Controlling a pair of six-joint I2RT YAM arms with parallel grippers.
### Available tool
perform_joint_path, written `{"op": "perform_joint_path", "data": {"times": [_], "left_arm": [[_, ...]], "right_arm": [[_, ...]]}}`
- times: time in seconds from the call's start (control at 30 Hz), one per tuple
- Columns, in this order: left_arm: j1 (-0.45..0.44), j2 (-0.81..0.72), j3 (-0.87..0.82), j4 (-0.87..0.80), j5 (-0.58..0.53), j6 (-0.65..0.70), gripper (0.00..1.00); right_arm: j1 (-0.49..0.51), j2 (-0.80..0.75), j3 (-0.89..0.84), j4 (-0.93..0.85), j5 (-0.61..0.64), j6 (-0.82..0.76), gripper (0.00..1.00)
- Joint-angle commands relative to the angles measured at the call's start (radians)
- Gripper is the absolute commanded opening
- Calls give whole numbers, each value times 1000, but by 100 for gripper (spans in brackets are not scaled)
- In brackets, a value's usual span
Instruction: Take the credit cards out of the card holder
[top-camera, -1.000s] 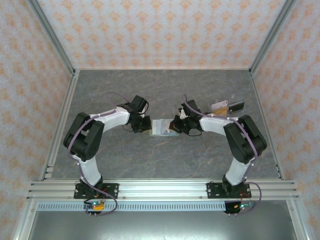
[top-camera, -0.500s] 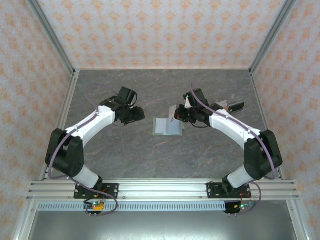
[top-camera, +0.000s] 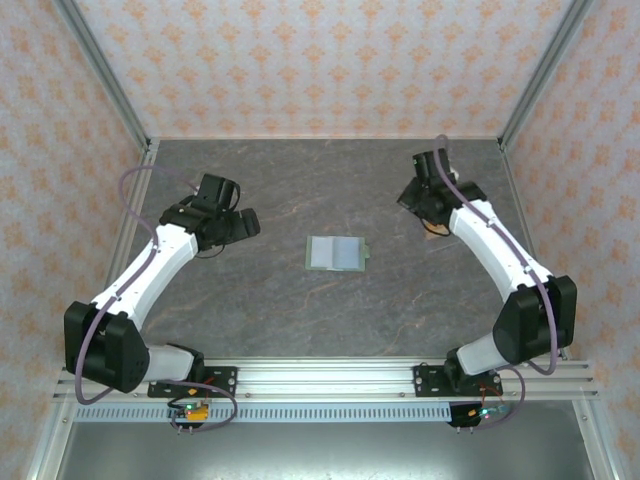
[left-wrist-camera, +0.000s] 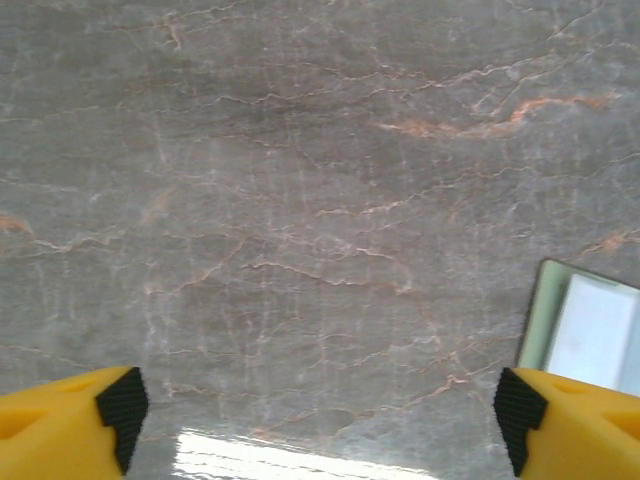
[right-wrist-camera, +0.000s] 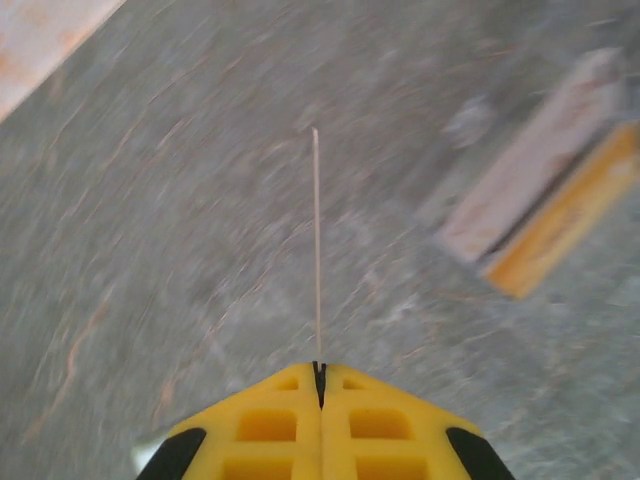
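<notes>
The card holder (top-camera: 337, 253) lies open and flat in the middle of the tabletop (top-camera: 300, 180), with its pale pockets facing up. Its edge is also seen at the right side of the left wrist view. The left gripper (left-wrist-camera: 320, 405) hovers well apart to its left, the jaws wide open and holding nothing. The right gripper (right-wrist-camera: 320, 372) is near the far right corner, closed on a thin credit card (right-wrist-camera: 316, 250) seen edge-on. Near it two more cards (right-wrist-camera: 540, 215) lie on the tabletop, one of them orange-yellow.
</notes>
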Motion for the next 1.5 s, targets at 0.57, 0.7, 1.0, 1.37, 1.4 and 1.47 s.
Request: {"op": "perform_joint_path", "data": {"times": [0.57, 0.7, 1.0, 1.37, 1.4, 1.47], "left_arm": [[20, -25, -30, -34, -39, 71, 100], [21, -24, -33, -33, -35, 70, 100], [20, -25, -35, -32, -33, 73, 100], [21, -25, -36, -34, -36, 75, 100], [20, -24, -36, -33, -36, 74, 100], [21, -23, -38, -33, -36, 76, 100]], "right_arm": [[-105, 126, 75, -153, 149, 422, 0], [-108, 149, 83, -131, 128, 449, 0], [-109, 175, 97, -106, 99, 504, 0], [-109, 127, 94, -101, 117, 557, 0], [-109, 123, 93, -103, 119, 557, 0], [-109, 117, 87, -108, 124, 560, 0]]}}
